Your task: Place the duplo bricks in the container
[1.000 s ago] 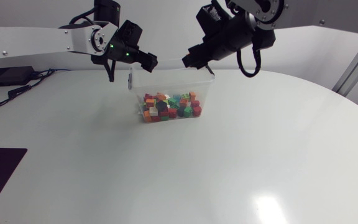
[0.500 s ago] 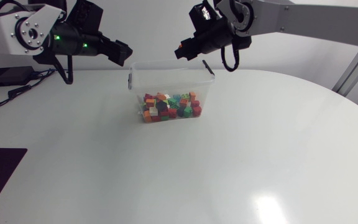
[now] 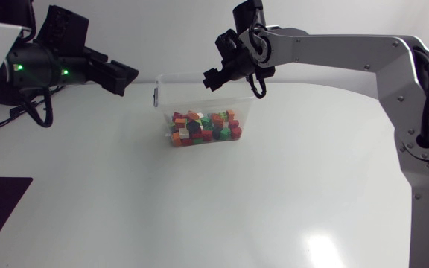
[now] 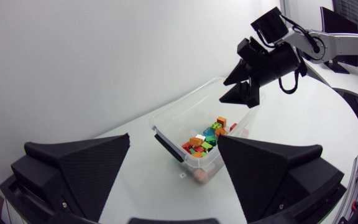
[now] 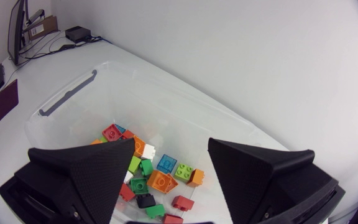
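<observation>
Status check, both arms raised above the surface (image 3: 237, 201).

Left tool (image 3: 129, 80): fingers spread wide, nothing between them. It sits off to the left of the container (image 3: 192, 100), apart from it, pointing toward it.

Right tool (image 3: 208, 77): fingers also spread, empty. It hangs over the container's far rim; its wrist view looks at a slant into the box.

Duplo bricks (image 3: 203, 128): every brick that shows lies inside the clear container, in a loose mixed-colour heap on its floor. Container stands upright near the far middle of the surface.

Judgement: task looks finished or very near it, with both tools holding nothing.

Risks from here:
- Right tool is close over the rim. A low or sideways move could catch the thin wall and drag or tip the box, spilling bricks.
- Container looks light, so a small knock from either arm may shift it.
- Arms face each other across the box; crossing paths could bring the tools into contact.
</observation>
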You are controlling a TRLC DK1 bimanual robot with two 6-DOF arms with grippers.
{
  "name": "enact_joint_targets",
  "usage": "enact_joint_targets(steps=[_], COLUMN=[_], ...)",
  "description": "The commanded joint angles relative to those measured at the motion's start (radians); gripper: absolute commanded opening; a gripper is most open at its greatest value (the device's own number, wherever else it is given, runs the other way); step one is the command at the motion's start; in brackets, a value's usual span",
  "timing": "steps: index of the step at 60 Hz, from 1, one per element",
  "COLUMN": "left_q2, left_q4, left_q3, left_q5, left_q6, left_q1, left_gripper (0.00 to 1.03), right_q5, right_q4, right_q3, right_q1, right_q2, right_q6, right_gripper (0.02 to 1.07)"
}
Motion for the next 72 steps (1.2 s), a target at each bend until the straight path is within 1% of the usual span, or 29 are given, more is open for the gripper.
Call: enact_joint_targets(steps=[1, 8, 9, 16, 23, 31, 40, 59, 66, 72], left_q2=[-0.059, -0.123, -0.145, -0.226, -0.295, -0.367, -0.445, -0.617, -0.654, -0.695], left_q4=[0.001, 0.002, 0.004, 0.039, 0.054, 0.054, 0.053, 0.05, 0.05, 0.051], left_q3=[-0.061, -0.111, -0.128, -0.202, -0.262, -0.323, -0.381, -0.483, -0.515, -0.549], left_q5=[-0.002, -0.002, -0.002, -0.002, -0.002, -0.002, -0.002, -0.01, -0.022, -0.028], left_q6=[-0.014, -0.017, -0.017, -0.017, -0.02, -0.02, -0.033, -0.048, -0.06, -0.066], left_q1=[0.031, 0.054, 0.06, 0.08, 0.083, 0.094, 0.099, 0.108, 0.125, 0.123], left_gripper=[0.99, 0.99, 0.99, 0.99, 0.99, 0.99, 0.99, 0.99, 0.99, 0.99], right_q5=[0.024, 0.049, 0.058, 0.107, 0.165, 0.208, 0.271, 0.274, 0.265, 0.265], right_q4=[0.024, 0.048, 0.065, 0.128, 0.189, 0.212, 0.274, 0.323, 0.324, 0.349], right_q3=[-0.069, -0.176, -0.224, -0.387, -0.54, -0.695, -0.859, -1.126, -1.218, -1.315], right_q1=[-0.007, -0.015, -0.02, -0.04, -0.069, -0.11, -0.158, -0.279, -0.302, -0.307], right_q2=[-0.074, -0.177, -0.223, -0.382, -0.537, -0.706, -0.87, -1.189, -1.312, -1.435], right_q6=[-0.028, -0.043, -0.044, -0.055, -0.061, -0.06, -0.069, -0.133, -0.147, -0.156], right_gripper=[1.03, 1.03, 1.03, 1.03, 1.03, 1.03, 1.03, 1.03, 1.03, 1.03])
